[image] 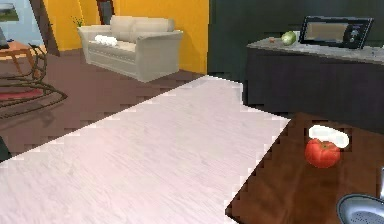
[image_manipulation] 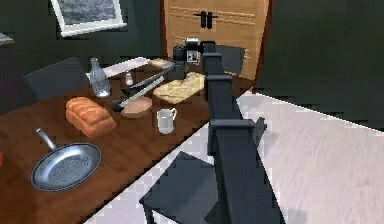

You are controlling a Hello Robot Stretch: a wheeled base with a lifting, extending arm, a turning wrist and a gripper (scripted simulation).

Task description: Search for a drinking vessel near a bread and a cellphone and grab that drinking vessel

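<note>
One mug [image_manipulation: 165,120], pale and handled, is noted upright on the table [image_manipulation: 30,118] near its edge, just beside the arm [image_manipulation: 235,150] and near the bread [image_manipulation: 88,115]. It is judged to be the vessel sought. The gripper [image_manipulation: 127,102] is seen farther out over the table, by a brown dish [image_manipulation: 138,110]. Items lie on the surface behind it, so it cannot be told whether anything is held, and the set of its fingers cannot be determined.

Risks are recorded as follows:
- The mug could be struck by the arm's side if the arm is drawn in or the base is turned without lift, and could be pushed off the near edge.
- The dish or the flat loaf [image_manipulation: 180,88] could be dragged by the fingers.
- A clear bottle [image_manipulation: 98,78] beyond the bread could be mistaken for the target.
- A light mug is judged likely to tip if it is met on its handle.
- The chair [image_manipulation: 190,185] below the arm could be caught should the arm be lowered.

No brand, label or writing can be read on any item.
</note>
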